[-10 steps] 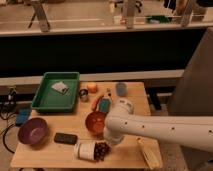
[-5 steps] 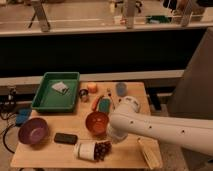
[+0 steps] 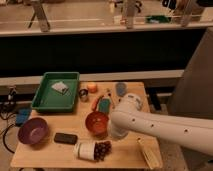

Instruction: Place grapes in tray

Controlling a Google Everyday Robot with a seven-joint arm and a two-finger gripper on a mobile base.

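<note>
The pincer sits low over the front of the table, at the end of the white arm that reaches in from the right. The arm's last link covers it, so I cannot tell whether it is clenched or released, nor whether it touches anything.

Nearest me, the grapes lie on the table just left of and below the pincer, against the mouth of a white cup that lies on its side. They are close to the front table edge, with only a narrow strip of bare wood before it. To the pincer's right a pale wooden piece lies near the front right corner.

Further left of the pincer a flat black object lies beyond the cup, and a purple bowl stands near the left edge.

Just behind the pincer an orange bowl stands almost against the arm. Bare wood runs between the black object and the orange bowl.

Farther back and left, well apart from the pincer, the tray stands at the far left corner with a small white item in it. Between the tray and the arm stand a small can, a teal packet and an orange piece.

Against a second ago, the grapes and cup lie where they did, and the arm's bend has shifted slightly to the right.
</note>
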